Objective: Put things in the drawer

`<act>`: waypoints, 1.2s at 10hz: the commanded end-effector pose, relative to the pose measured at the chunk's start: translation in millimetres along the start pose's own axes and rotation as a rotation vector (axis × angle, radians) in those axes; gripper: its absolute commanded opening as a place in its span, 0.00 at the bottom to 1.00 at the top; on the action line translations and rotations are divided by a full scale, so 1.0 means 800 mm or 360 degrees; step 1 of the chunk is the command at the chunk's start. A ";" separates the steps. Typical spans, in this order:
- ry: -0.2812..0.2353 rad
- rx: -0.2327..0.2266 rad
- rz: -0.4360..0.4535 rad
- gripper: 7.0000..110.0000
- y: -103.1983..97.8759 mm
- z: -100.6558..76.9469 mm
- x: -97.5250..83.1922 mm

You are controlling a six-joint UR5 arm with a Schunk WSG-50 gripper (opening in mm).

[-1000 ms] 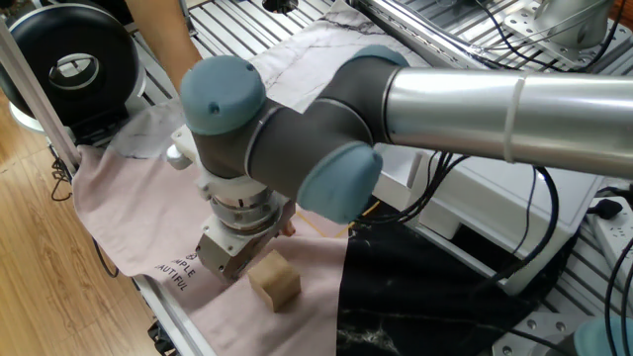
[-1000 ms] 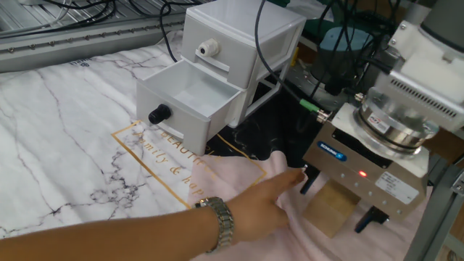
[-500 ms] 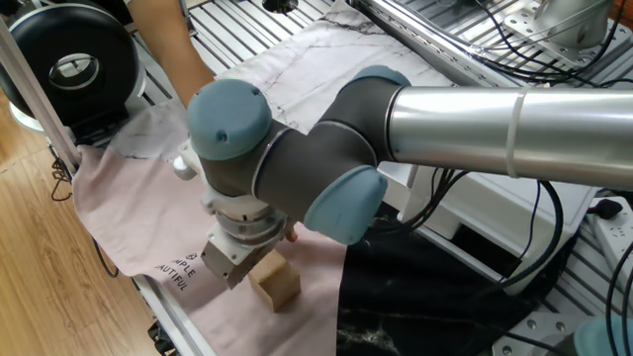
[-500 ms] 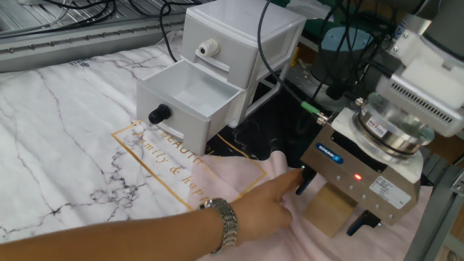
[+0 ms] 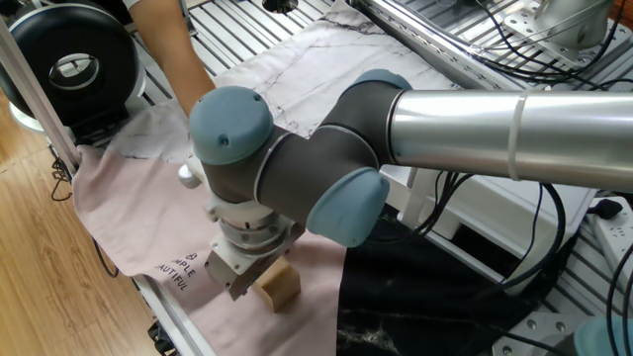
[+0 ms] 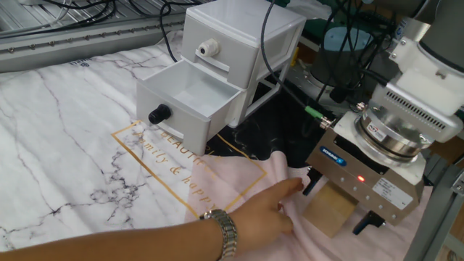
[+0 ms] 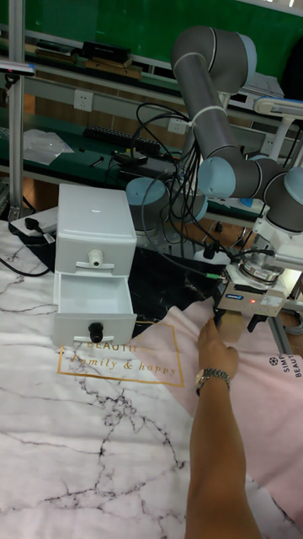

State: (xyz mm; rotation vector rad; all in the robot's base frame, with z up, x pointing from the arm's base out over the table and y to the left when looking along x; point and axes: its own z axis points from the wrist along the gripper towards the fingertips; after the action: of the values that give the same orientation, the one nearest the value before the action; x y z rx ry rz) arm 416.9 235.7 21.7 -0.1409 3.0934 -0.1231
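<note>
The other fixed view shows the gripper [image 6: 339, 205] lowered over the wooden cube [image 6: 328, 209], with one black finger [image 6: 310, 183] on the side of the cube toward the drawer and the other finger [image 6: 367, 221] on the far side. The jaws stand apart, one on each side of the cube, and it cannot be told whether the pads already touch the wood; the gripper looks open around the cube and not yet clamped. The cube rests on a pink cloth [image 6: 250, 185] that covers this part of the worktop.

The white drawer [image 6: 187, 98] is the lower one of a small white cabinet [image 6: 239, 36], well apart from the cube. It is pulled out, its black knob [image 6: 158, 114] faces forward, and its inside looks empty.

A person's hand [image 6: 264, 210] with a wristwatch [image 6: 225, 228] lies on the cloth just beside the cube, its fingertips close to the nearer finger of the gripper.

The step in hand seems to be the grasp. Three things could go wrong from here. If the jaws close now, the fingertips may be pinched, because they are so near. The soft cloth may be caught between a pad and the cube, and then it would be lifted together. Also, in one fixed view the cube [image 5: 280, 282] sits a little turned under the gripper [image 5: 249, 277], so the pads may press on edges and the cube may twist or slip out.
</note>
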 end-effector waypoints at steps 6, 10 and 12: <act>0.0043 -0.0195 -0.0001 0.15 0.010 0.010 0.017; 0.0023 -0.0218 -0.0006 0.15 0.005 0.010 0.013; 0.0016 -0.0208 -0.0014 0.15 -0.002 0.010 0.012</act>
State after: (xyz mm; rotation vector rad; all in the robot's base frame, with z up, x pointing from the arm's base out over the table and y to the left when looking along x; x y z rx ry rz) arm 406.2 234.5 11.8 -0.1641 3.1137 0.0544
